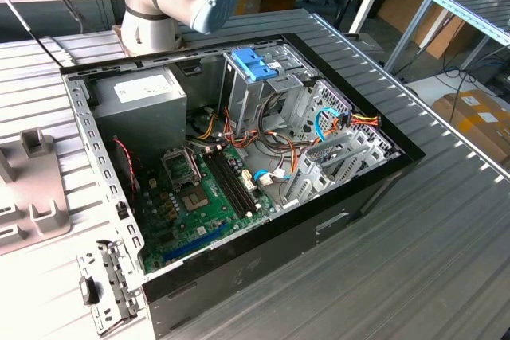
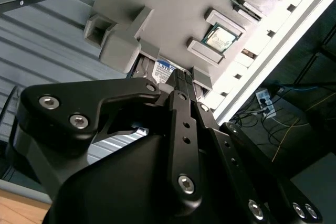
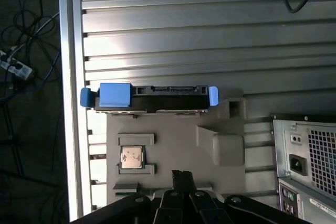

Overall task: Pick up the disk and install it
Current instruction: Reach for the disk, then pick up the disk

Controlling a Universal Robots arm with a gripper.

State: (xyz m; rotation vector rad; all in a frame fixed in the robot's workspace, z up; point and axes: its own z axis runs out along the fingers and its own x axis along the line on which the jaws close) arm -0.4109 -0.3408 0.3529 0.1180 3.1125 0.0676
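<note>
Disk [image 3: 149, 97] stands on edge at the grey tray's [image 3: 178, 145] rim; bare ribbed table [image 3: 184, 35] lies open beyond it. Raised tray block [image 3: 228, 148] near one disk end. Inside the case [image 1: 335, 224], cables [image 1: 275, 137] crowd the gap beside the drive cage [image 1: 239, 105]

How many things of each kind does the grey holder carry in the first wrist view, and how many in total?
On the holder:
disk: 1
chip: 1
memory stick: 1
Total: 3
</note>
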